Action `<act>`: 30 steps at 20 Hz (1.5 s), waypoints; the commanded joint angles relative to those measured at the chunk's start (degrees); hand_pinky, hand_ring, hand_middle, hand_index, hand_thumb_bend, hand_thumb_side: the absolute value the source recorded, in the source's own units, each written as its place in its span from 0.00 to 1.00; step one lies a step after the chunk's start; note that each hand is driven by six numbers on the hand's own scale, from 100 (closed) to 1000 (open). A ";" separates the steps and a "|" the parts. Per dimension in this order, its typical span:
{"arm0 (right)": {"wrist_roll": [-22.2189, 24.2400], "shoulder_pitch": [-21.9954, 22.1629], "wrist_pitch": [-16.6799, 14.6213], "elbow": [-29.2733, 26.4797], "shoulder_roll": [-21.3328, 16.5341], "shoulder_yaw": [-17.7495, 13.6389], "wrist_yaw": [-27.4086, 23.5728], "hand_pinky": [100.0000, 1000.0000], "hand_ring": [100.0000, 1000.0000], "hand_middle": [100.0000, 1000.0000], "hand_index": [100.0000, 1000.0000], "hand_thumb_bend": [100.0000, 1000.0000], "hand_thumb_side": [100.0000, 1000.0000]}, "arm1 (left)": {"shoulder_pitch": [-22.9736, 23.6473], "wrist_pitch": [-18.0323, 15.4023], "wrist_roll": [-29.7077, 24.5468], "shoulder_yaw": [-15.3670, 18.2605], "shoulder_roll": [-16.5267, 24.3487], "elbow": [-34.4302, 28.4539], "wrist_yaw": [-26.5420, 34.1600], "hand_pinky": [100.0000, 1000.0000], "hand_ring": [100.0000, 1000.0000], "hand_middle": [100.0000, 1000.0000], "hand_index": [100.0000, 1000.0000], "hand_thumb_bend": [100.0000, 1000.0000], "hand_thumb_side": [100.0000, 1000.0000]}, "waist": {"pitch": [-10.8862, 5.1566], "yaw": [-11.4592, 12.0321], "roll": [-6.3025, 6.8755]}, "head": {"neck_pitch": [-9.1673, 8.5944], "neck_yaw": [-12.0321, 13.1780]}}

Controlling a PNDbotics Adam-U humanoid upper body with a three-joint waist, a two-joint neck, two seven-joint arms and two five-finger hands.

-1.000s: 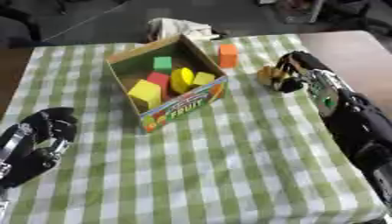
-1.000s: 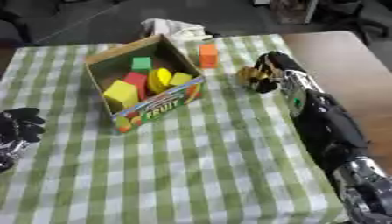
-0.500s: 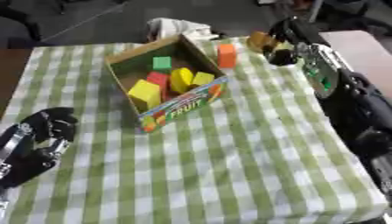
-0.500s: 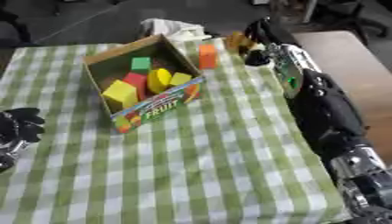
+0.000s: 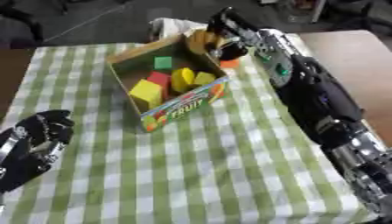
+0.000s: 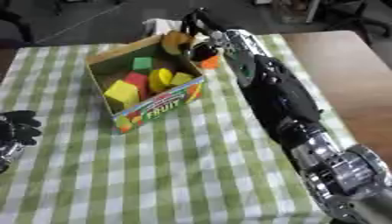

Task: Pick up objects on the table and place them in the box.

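Table (image 5: pixel 229 175): green-and-white checked cloth over it; bare brown top shows along your right edge.

Box (image 5: pixel 187 101): open cardboard, "FRUIT" printed on its near wall, standing askew toward the far edge, nearer the far left corner than the right.

Box contents: a green block (image 5: pixel 162 62) at the far side, a red block (image 5: pixel 159 78) mid-box, a yellow block (image 5: pixel 146 92) by the near wall, and yellow pieces (image 5: pixel 189 79) just right of the red.

Right hand (image 5: pixel 222 37): your arm reaches in from the right edge to the box's far right corner; fingers curled round a yellow-orange object (image 5: pixel 201 41), held over the rim there.

Orange block (image 5: pixel 229 63): on the cloth just outside that corner, partly hidden under the hand.

Left hand (image 5: pixel 40 135): at the near left edge, resting, fingers curled, holding nothing.

White crumpled thing (image 5: pixel 170 27): at the far edge, behind the box.
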 commanded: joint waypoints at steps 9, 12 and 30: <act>6.92 0.65 1.16 -8.17 -6.18 1.04 -4.85 0.71 0.75 0.76 0.92 0.33 0.38 | -0.89 0.04 -0.31 0.15 0.22 -0.91 -0.11 0.59 0.65 0.63 0.81 0.14 0.51 | -0.31 0.29 -0.22 | 0.26 0.22; -0.34 0.59 6.53 -3.82 -7.90 -3.34 -5.16 0.71 0.76 0.77 0.92 0.32 0.30 | -1.14 0.02 -0.34 0.08 0.15 -0.97 -0.08 0.59 0.65 0.63 0.81 0.13 0.51 | 0.01 0.88 -0.21 | 0.26 -0.11; -18.38 2.09 15.62 14.49 -13.06 -11.41 -11.92 0.72 0.80 0.83 0.93 0.30 0.37 | -4.35 -0.31 -1.77 -1.38 -1.25 -1.46 0.06 0.59 0.65 0.63 0.81 0.13 0.51 | 2.48 7.87 -0.41 | 0.26 -4.50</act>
